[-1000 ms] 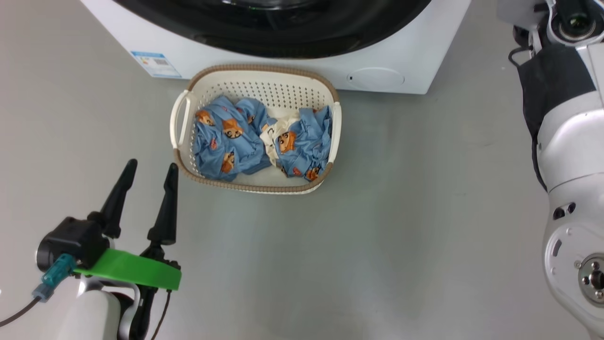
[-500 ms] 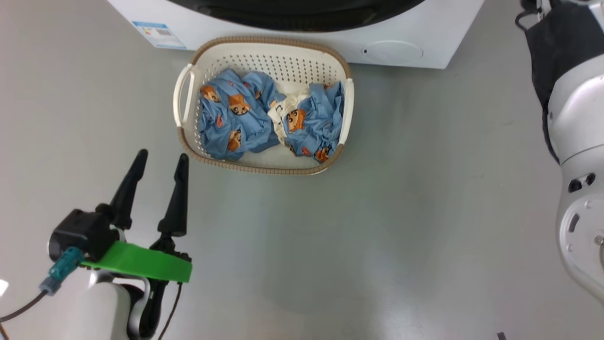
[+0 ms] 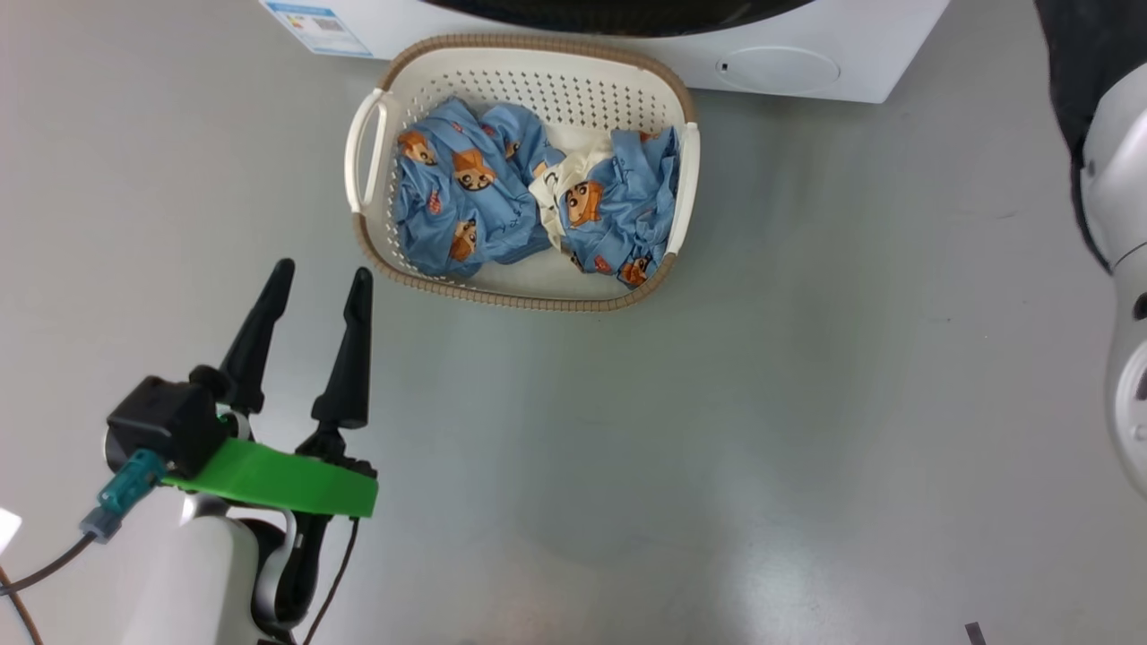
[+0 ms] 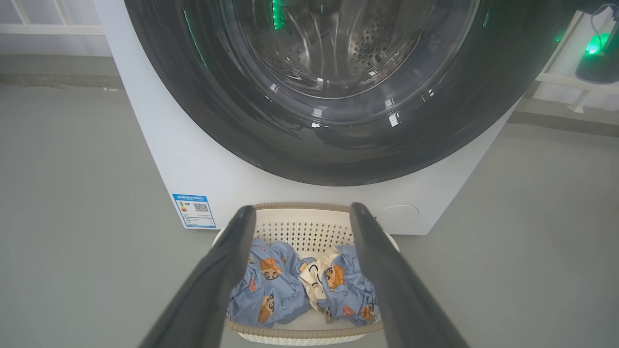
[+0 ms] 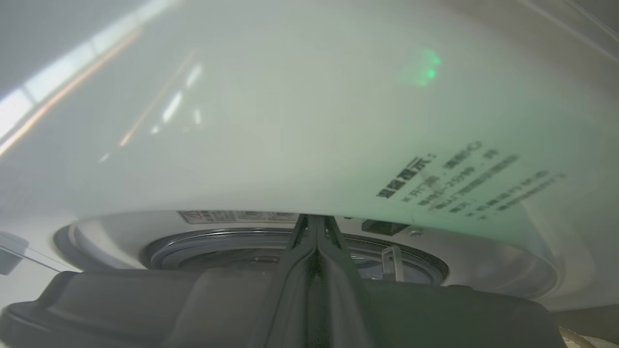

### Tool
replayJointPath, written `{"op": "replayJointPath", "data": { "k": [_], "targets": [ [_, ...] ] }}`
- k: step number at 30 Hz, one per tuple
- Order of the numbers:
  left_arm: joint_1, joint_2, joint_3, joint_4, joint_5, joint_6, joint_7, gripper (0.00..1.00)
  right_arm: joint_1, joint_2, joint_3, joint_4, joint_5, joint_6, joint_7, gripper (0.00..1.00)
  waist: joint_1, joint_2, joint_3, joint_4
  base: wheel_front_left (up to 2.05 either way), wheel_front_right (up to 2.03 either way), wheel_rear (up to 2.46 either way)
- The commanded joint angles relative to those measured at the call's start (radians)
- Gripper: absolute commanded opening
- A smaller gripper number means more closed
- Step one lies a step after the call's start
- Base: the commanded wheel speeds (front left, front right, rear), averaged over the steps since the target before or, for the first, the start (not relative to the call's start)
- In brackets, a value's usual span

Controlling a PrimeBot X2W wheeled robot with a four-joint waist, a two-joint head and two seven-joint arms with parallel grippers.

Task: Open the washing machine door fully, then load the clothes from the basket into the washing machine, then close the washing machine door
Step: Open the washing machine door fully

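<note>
The basket (image 3: 363,161) stands on the floor against the front of the washing machine (image 3: 860,54), full of the clothes (image 3: 466,197), light-blue with orange faces. My left gripper (image 3: 323,269) hovers open and empty just short of the basket's near left corner. In the left wrist view the clothes (image 4: 271,285) and basket (image 4: 309,229) lie beyond my open left gripper (image 4: 302,209), under the washing machine door (image 4: 338,145) on the washing machine (image 4: 193,164). My right gripper (image 5: 314,220) is shut, its tips pointing into a gap under a white curved surface with printed text.
Grey floor (image 3: 762,403) spreads in front of and to the right of the basket. My right forearm (image 3: 1111,179) runs down the right edge of the head view. A blue label (image 3: 314,18) sits at the machine's lower left corner, and a round filter cap (image 3: 775,67) at its lower right.
The head camera has shifted, so basket and machine sit higher and further right in the picture. Both grippers keep their state and the clothes lie as before.
</note>
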Motion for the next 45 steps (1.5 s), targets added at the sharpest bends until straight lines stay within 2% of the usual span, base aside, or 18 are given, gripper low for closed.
{"op": "replayJointPath", "data": {
  "k": [1, 12, 20, 31, 45],
  "targets": [
    [-0.016, 0.026, 0.032, -0.022, -0.01, -0.002, -0.006, 1.0, -0.044, 0.05, 0.006, -0.013, -0.016, 0.002, 0.016, 0.0, 0.0, 0.0, 0.003, 0.003, 0.0, 0.0, 0.0],
    [-0.015, 0.02, 0.033, -0.024, -0.01, -0.002, -0.006, 1.0, -0.038, 0.052, 0.02, 0.014, 0.006, 0.002, 0.174, 0.0, 0.0, 0.0, -0.002, 0.001, 0.0, 0.0, 0.0],
    [-0.01, 0.02, 0.037, -0.042, -0.002, -0.002, -0.006, 1.0, 0.005, 0.052, 0.035, -0.012, 0.029, 0.002, 0.309, 0.0, 0.0, 0.0, -0.023, -0.004, 0.0, 0.0, 0.0],
    [0.017, 0.023, 0.043, -0.049, 0.01, -0.002, -0.006, 1.0, 0.126, 0.053, 0.08, -0.125, 0.085, 0.002, 0.511, 0.0, 0.0, 0.0, -0.078, -0.019, 0.0, 0.0, 0.0],
    [0.049, 0.038, 0.048, -0.059, 0.02, -0.002, -0.006, 1.0, 0.364, 0.053, 0.21, -0.333, 0.273, 0.002, 0.732, 0.0, 0.0, 0.0, -0.15, -0.034, 0.0, 0.0, 0.0]
  ]
}}
